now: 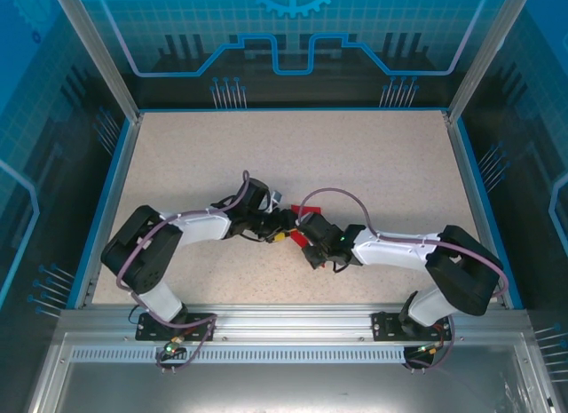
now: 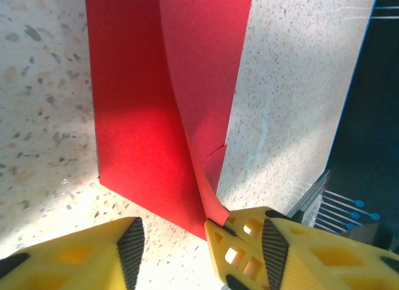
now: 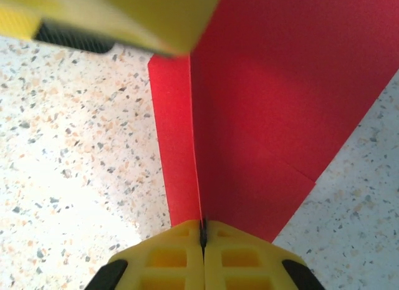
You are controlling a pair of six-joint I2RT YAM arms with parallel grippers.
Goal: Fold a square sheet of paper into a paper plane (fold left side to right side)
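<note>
**Item:** square sheet of paper point(image 2: 143, 115), red.

**Location:** on the table point(image 1: 355, 155), midway between its left and right edges and nearer the near edge than the far one.

**Condition:** one part is laid flat. The other part, a flap point(image 2: 206, 72), is stood up off the surface along a soft bend. It is judged to be partway through the side-to-side fold, with the flat part serving as anchor.

**Right gripper** point(image 3: 203, 231): the jaws are pressed together on an edge of the sheet at the foot of the raised flap. This pinch is judged to be what carries the flap across.

**Left gripper** point(image 2: 187, 237): the jaws are spread and held above the sheet, clear of the flap's lower end, with nothing seen squeezed between them. It is judged to be drawing away, having just let go of the sheet.

**Arms:** both are reached inward from the near edge, with elbows thrown out toward the left and right edges. The forearms are lowered and converge, so that the wrists are brought nearly tip to tip over the sheet.
</note>
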